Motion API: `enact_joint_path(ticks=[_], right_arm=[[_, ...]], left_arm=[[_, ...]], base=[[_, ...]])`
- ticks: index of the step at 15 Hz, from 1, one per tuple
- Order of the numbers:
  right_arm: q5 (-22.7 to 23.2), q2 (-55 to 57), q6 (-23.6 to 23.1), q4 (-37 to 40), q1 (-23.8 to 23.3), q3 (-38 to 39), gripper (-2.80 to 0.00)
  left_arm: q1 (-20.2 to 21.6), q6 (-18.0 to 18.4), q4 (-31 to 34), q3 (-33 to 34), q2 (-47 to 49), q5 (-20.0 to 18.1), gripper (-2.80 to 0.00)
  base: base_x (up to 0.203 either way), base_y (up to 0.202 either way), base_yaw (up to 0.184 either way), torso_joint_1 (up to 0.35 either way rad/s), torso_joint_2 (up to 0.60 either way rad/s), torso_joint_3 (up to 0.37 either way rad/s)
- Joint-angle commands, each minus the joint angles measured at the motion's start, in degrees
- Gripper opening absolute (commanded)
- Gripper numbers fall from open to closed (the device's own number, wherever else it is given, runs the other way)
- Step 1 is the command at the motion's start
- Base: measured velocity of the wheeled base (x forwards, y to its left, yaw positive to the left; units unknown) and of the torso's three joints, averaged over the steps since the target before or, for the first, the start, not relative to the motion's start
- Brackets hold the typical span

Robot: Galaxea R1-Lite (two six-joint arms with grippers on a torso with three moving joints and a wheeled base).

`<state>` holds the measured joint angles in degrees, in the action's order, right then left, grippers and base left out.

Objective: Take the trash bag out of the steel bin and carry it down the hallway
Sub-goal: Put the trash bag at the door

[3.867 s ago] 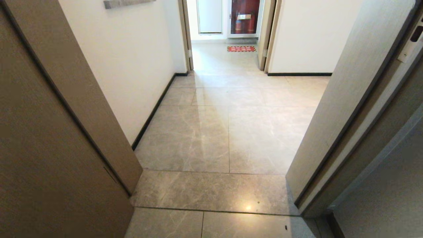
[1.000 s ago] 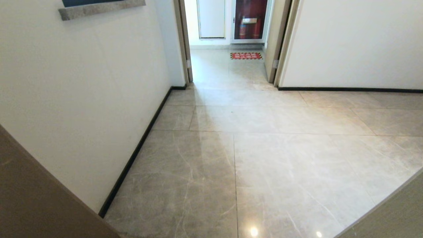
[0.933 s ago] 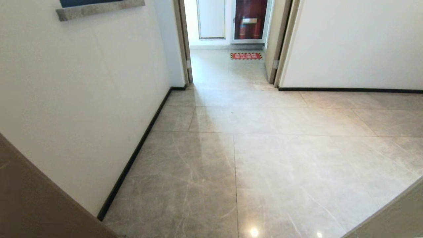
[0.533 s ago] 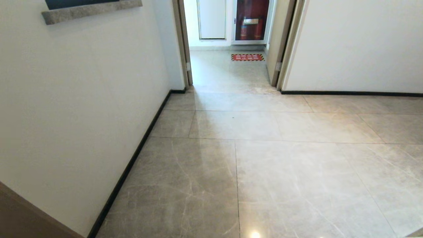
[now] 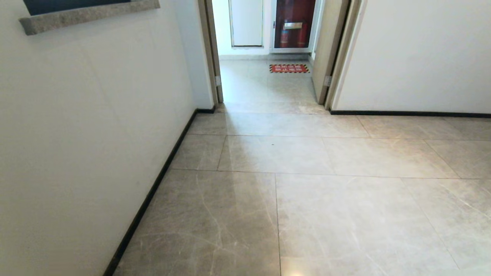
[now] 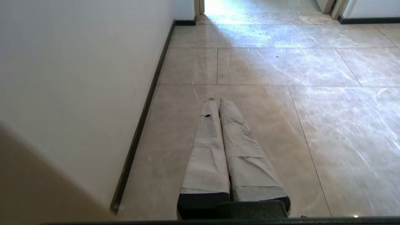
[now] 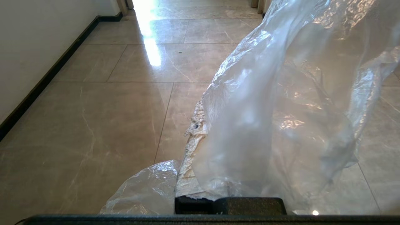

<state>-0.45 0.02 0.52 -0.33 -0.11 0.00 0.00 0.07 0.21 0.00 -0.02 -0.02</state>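
On my head view I have the hallway [image 5: 307, 191] spread across the lower and right part of the frame, glossy grey-beige tiles with wide free floor toward the right edge. A white wall [image 5: 96, 134] fills the left side, its dark baseboard [image 5: 153, 191] running diagonally from the bottom left up to a corner. At top centre an open doorway [image 5: 264, 57] leads on, with a red mat [image 5: 289, 68] on the floor beyond it and a glass-fronted cabinet [image 5: 294, 25] behind. A second white wall with a black baseboard crosses the upper right. Neither arm shows here.

On my left wrist view the left hand [image 6: 216, 100] sits low in the centre of the frame, its two wrapped fingers pressed together and empty, over bare tile. The baseboard runs close by on the left of the frame; open floor lies to the right and ahead.

On my right wrist view the trash bag [image 7: 281, 109] billows across the right half of the frame, clear and crinkled, pinched in the closed right hand [image 7: 195, 125] near bottom centre; only one wrapped finger [image 7: 190, 156] shows past the plastic. Free tile fills the left and top.
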Motion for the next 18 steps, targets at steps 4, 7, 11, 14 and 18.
enact_joint_path(ticks=[4,7,11,14,18], right_arm=[[0.0,0.1,0.0,0.0,0.0,0.1,-2.8],[0.0,0.1,0.0,0.0,0.0,0.1,-2.8],[0.0,0.1,0.0,0.0,0.0,0.1,-2.8],[0.0,0.1,0.0,0.0,0.0,0.1,-2.8],[0.0,0.1,0.0,0.0,0.0,0.1,-2.8]], left_arm=[[0.0,0.0,0.0,0.0,-0.1,0.0,-2.8],[0.0,0.0,0.0,0.0,-0.1,0.0,-2.8],[0.0,0.0,-0.1,0.0,-0.1,0.0,-2.8],[0.0,0.1,-0.1,0.0,-0.1,0.0,-2.8],[0.0,0.0,0.0,0.0,0.0,0.0,-2.8]], base=[[0.2,0.0,0.001,0.005,0.01,0.0],[0.194,0.0,0.001,0.002,0.0,0.005],[0.192,0.0,0.0,0.004,0.0,0.004],[0.191,0.0,0.001,0.002,0.0,0.001],[0.187,0.0,0.003,0.003,0.0,0.002]])
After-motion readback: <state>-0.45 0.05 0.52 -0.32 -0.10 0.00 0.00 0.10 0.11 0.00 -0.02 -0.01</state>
